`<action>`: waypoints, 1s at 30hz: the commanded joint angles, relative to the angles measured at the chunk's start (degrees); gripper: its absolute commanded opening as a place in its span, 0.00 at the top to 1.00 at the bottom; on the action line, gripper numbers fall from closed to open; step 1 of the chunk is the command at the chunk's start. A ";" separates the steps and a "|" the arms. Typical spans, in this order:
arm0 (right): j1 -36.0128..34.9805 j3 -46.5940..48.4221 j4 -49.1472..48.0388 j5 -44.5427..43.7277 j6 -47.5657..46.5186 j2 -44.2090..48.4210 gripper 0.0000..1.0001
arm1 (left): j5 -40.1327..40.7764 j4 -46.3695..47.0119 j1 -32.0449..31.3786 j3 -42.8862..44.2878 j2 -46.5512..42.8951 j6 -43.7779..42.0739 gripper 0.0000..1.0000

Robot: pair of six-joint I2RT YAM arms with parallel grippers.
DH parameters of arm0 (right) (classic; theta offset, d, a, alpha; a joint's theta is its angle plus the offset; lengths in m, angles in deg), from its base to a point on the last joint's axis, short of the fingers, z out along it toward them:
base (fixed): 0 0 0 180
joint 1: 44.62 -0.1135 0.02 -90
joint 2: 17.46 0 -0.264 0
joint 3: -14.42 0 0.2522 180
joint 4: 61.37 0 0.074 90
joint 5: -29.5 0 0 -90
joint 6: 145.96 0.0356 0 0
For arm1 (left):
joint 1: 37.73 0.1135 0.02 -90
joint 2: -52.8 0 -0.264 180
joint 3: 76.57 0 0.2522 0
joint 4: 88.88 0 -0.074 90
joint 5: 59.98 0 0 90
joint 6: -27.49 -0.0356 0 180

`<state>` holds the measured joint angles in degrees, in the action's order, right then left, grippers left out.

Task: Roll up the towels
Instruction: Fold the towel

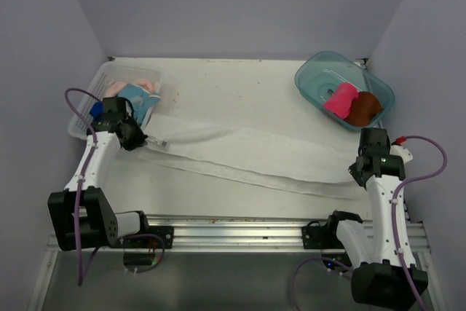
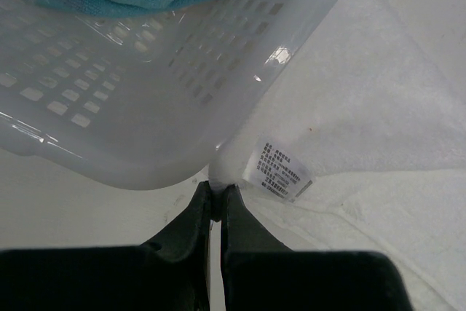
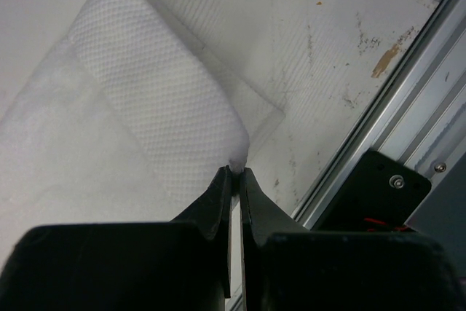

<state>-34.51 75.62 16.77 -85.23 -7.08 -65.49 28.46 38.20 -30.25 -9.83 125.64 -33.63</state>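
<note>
My left gripper [image 2: 217,191] clenched on white towel [image 1: 240,151] corner, beside basket [image 1: 80,118], left side of table [image 1: 240,85]. Right gripper [image 3: 237,172] clenched on opposite corner, near front-right edge. Towel pulled out long, slanting across table, fine dimpled weave, tag [image 2: 282,167] showing. Pink towel [image 1: 340,98] and brown towel [image 1: 364,108] bundled in tub [image 1: 313,71], back-right corner.

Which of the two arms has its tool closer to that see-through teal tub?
Right. The right tool sits just on the near side of the teal tub; the left tool is far off at the other side, beside the white basket.
</note>
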 commanded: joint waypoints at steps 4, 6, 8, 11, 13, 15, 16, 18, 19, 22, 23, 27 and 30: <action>0.35 3.62 5.13 -3.92 2.27 1.45 1.00 | 4.54 -1.27 0.69 -0.33 -1.47 -0.06 1.00; 0.35 4.32 6.10 -4.62 2.71 1.71 1.00 | 4.99 -1.54 0.86 0.03 -1.91 0.21 1.00; 0.44 4.85 7.16 -5.59 2.80 2.41 1.00 | 5.17 -1.89 1.74 0.64 -2.26 0.12 1.00; 0.44 6.08 7.95 -6.73 2.80 3.03 1.00 | 5.78 -2.77 2.62 1.61 -2.26 -0.32 1.00; 0.44 6.17 8.56 -6.47 2.88 3.03 1.00 | 5.69 -2.94 2.62 1.61 -2.35 0.03 1.00; 0.44 6.08 9.01 -6.38 3.41 3.12 1.00 | 5.69 -2.94 2.80 1.17 -2.70 0.38 1.00; 0.44 6.08 9.27 -6.38 3.50 3.29 1.00 | 5.78 -3.29 2.97 1.17 -2.88 0.47 1.00; 0.44 6.35 9.71 -6.82 3.67 3.91 1.00 | 6.04 -3.64 3.32 1.17 -3.75 0.73 1.00; 0.44 6.52 10.15 -6.91 3.94 4.00 1.00 | 6.31 -3.82 3.67 1.26 -4.10 0.82 1.00; 0.44 7.58 11.29 -6.91 4.29 4.17 1.00 | 6.57 -4.52 4.03 0.91 -4.90 0.91 1.00; 0.44 7.84 11.56 -7.08 4.55 4.17 1.00 | 6.66 -4.61 4.03 0.65 -5.07 0.91 1.00; 0.53 8.02 13.40 -6.73 5.17 4.61 1.00 | 7.36 -4.53 4.20 -1.64 -5.16 0.91 1.00; 0.44 7.32 14.80 -6.21 5.78 4.96 1.00 | 7.54 -4.44 4.38 -3.22 -4.81 1.09 1.00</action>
<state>-34.42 81.43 27.98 -89.12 -3.43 -61.25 33.39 33.94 -26.84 -11.52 121.55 -33.12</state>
